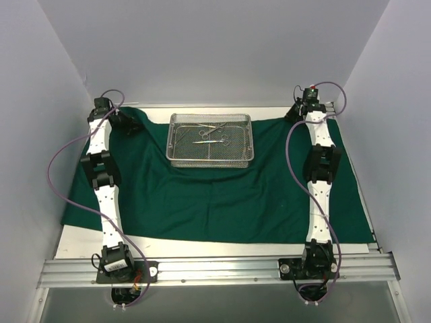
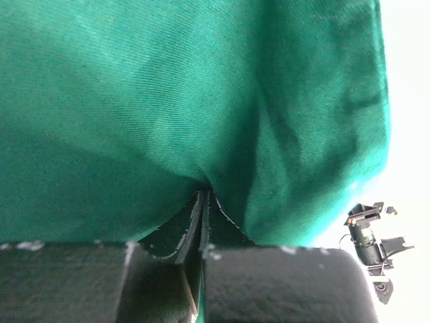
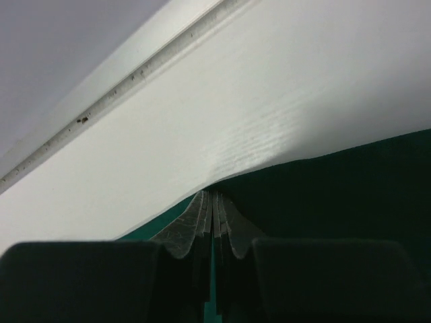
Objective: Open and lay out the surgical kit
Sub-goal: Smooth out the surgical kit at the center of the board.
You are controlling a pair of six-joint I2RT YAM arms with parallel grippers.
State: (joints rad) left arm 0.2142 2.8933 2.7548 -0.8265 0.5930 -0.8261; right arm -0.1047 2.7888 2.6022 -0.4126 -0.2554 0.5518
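The surgical kit lies unwrapped: its dark green drape point(image 1: 215, 195) is spread flat over the table. The silver wire-mesh tray point(image 1: 210, 163) stands on the drape's far middle, with steel scissor-like instruments point(image 1: 212, 134) inside it. My left gripper point(image 1: 128, 124) is at the drape's far left corner. In the left wrist view it point(image 2: 203, 196) is shut on a fold of the green cloth point(image 2: 168, 87). My right gripper point(image 1: 294, 113) is at the far right corner. In the right wrist view it point(image 3: 214, 196) is shut on the drape's edge point(image 3: 337, 188).
The white tabletop point(image 3: 269, 87) shows beyond the drape's far edge and along the near edge point(image 1: 202, 247). Pale walls point(image 1: 27, 134) close in the left, right and back. An aluminium rail point(image 1: 215, 268) carries both arm bases. Purple cables point(image 1: 57, 175) loop beside each arm.
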